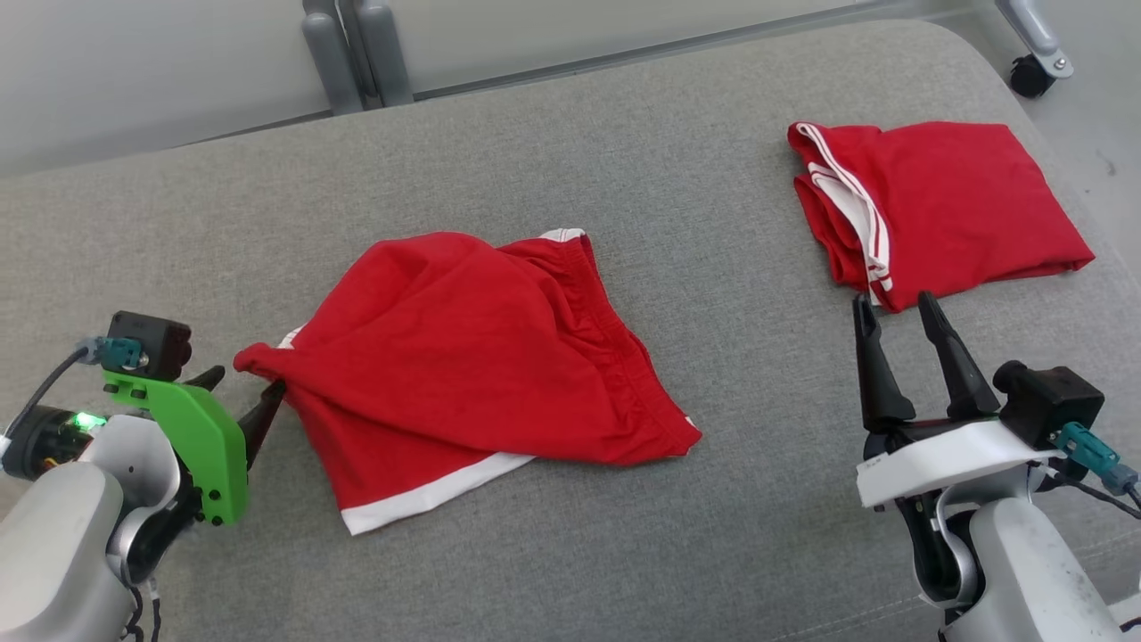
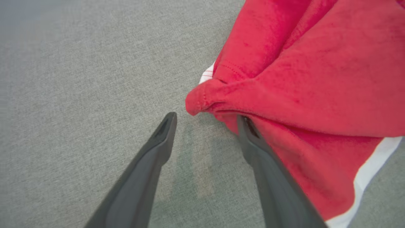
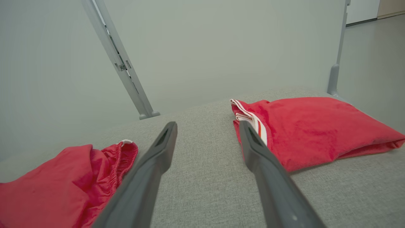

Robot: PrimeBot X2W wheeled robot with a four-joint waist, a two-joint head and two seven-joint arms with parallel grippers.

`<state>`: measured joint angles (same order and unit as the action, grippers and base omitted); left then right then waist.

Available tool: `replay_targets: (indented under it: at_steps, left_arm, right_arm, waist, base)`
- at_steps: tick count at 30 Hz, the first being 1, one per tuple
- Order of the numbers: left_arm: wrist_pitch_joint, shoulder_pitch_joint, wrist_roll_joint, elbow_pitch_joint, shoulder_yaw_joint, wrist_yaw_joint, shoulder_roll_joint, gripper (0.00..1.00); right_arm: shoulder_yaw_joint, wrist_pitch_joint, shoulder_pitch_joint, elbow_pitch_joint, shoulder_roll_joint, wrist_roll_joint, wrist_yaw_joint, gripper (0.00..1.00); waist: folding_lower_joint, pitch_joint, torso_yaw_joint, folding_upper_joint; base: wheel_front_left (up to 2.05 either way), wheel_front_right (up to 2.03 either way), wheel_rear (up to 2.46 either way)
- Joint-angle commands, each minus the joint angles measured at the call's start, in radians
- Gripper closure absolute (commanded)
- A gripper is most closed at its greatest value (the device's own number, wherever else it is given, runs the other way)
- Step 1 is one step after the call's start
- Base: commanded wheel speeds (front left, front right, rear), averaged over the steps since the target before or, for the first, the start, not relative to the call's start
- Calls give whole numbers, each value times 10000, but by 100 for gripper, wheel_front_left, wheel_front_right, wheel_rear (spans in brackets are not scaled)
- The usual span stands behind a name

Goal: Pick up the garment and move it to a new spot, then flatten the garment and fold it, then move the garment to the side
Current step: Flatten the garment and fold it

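Barely beyond the left gripper [image 2: 207, 117], jaws released, the garment [image 2: 300, 95] corner; right gripper [image 3: 208, 124] jaws spread, empty.

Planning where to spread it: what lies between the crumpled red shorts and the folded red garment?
Bare grey upholstery; nothing lies on it between the crumpled shorts and the folded garment, as the head view shows.

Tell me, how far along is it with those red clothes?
One red garment lies folded at the far right: that looks done. The red shorts sit rumpled at centre; the left claw stands open at their bunched corner, the right claw open too. Flattening, folding and moving aside remain.
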<state>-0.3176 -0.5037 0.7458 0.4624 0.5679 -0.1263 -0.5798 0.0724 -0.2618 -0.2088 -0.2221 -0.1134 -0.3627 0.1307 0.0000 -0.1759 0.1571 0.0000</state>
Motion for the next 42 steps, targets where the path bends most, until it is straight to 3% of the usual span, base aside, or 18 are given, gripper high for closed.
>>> replay_targets:
  at_steps: [1, 6, 10, 16, 19, 25, 32, 36, 42]
  left_arm:
    - [296, 158, -104, -80, -42, 61, -110, 0]
    - [1539, 874, -461, -831, -291, 781, -203, 0]
    - [2902, 1719, -804, -1690, -720, 1870, -117, 0]
    - [4895, 3139, -1037, -2985, -1122, 3102, 605, 0]
    - [5436, 3730, -1154, -3415, -1078, 3438, 989, 0]
    - [5771, 4413, -1342, -3933, -1279, 3711, 1669, 0]
    - [5825, 4620, -1657, -3936, -1273, 3359, 2035, 0]
    - [5830, 4456, -1699, -3859, -1316, 3170, 2157, 0]
    - [5826, 4237, -1833, -3675, -1251, 2938, 2396, 0]
  right_arm:
    - [66, -40, 122, -67, -40, 25, -1, 0]
    - [173, -40, 299, -154, -82, -53, -1, 0]
    - [166, -40, 524, -220, -106, -113, -1, 0]
    - [61, -40, 899, -208, -135, -122, -1, 0]
    - [25, -40, 1096, -211, -111, -69, -1, 0]
    - [36, -39, 1360, -218, -162, 11, -1, 0]
    - [395, 442, 1278, -343, -394, -64, -1, 0]
    - [977, 1487, 951, -618, -685, -305, -1, 0]
    - [1889, 3900, 76, -1352, -1261, -973, -1, 0]
  waist:
    - [0, 265, -164, 0]
    - [0, 721, -515, 0]
    - [0, 1102, -878, 0]
    - [0, 1490, -1386, 0]
    - [0, 1673, -1591, 0]
    - [0, 1789, -1941, 0]
    - [0, 1780, -2415, 0]
    - [0, 1707, -2673, 0]
    - [0, 1537, -3119, 0]
  base:
    - [0, 0, 0]
    - [0, 0, 0]
    - [0, 0, 0]
    - [0, 0, 0]
    - [0, 0, 0]
    - [0, 0, 0]
    - [0, 0, 0]
    - [0, 0, 0]
    - [0, 0, 0]
